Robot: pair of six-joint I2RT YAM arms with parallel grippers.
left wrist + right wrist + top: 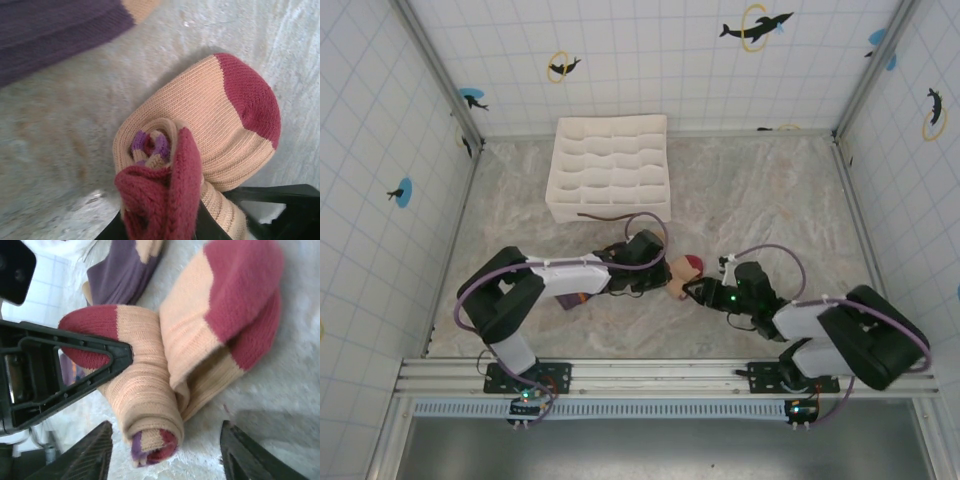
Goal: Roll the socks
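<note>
**Sock roll, part-formed.** The right gripper has its jaws released, spread to either side of the near end of the roll with a gap on each side. The roll is the beige sock, wound from the cuff so that purple and red stripes show as a spiral at its core. It lies on the counter between the two grippers. The left gripper is clenched on the roll's other end, one finger pressed across a dark red band of knit. On the side of the roll away from the left jaws, the red toe section lies loose and unwound. By this evidence the first sock is mostly rolled but not finished. Behind the left jaws the purple sock lies flat and unrolled. Far beyond both jaws stands the white organiser box.
</note>
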